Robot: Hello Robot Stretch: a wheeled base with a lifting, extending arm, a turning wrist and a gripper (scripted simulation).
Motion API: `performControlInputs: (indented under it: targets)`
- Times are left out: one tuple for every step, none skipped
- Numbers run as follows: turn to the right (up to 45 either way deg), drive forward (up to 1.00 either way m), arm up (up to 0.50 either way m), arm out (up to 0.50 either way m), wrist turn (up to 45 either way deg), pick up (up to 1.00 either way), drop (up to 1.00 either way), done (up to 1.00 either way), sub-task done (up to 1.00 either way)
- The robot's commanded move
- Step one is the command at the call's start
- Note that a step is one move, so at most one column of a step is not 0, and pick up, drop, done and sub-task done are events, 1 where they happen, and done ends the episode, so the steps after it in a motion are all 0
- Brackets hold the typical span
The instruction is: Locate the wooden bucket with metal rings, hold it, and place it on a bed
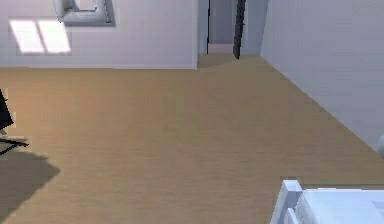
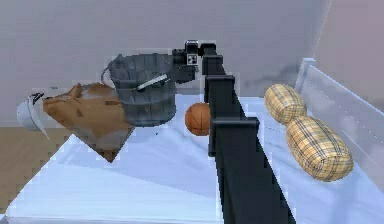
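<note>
A grey-brown wooden bucket (image 2: 140,88) with pale rings and a handle shows tilted in the arm side view, with the bed's white sheet (image 2: 150,185) also in sight. The dark arm bar rises from the bottom edge, and the gripper (image 2: 178,62) stands at the bucket's upper right rim. The gripper holds the bucket, but I cannot tell whether the bucket rests on the bed.
On the bed lie an orange ball (image 2: 198,119), two plaid pillows (image 2: 285,103) (image 2: 320,148) and a brown angular thing (image 2: 90,115) left of the bucket. The forward view has wooden floor, a bed corner (image 1: 330,205) at bottom right, a doorway (image 1: 225,30) and a dark object (image 1: 8,125) at left.
</note>
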Motion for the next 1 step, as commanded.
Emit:
performControlInputs:
  targets:
    - [0.0, 0.0, 0.0, 0.0, 45.0, 0.0, 0.0, 0.0, 0.0]
